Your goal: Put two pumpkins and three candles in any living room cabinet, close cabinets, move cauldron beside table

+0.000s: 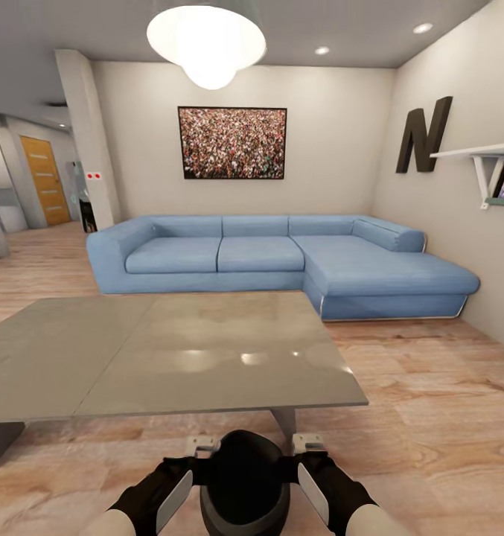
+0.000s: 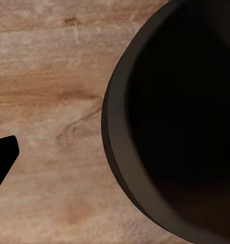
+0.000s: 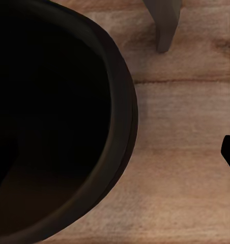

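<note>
Left gripper: it stands against the left flank of the cauldron. One dark fingertip shows in the left wrist view, well clear of the rim over bare floor; whether the jaws are apart or clamped cannot be told.

Cauldron: held between both arms at the near edge of the scene, just short of the table, close to its slab leg. In the wrist views it reads as a matte black, round-bellied pot with a thick rolled rim and a wide dark mouth. Whether it is lifted or resting on the floor cannot be told.

Right gripper: it mirrors the left on the right flank. Its state likewise cannot be told.

Judgement: the step in hand appears to be setting the cauldron beside the table. To do it well, both arms should press evenly, lower together, and keep the pot level and clear of the leg.

Materials: the table top is glossy grey and flat, showing lamp reflections; the floor is light wood plank with visible grain. Farther off, the blue sofa looks soft and cushioned.
</note>
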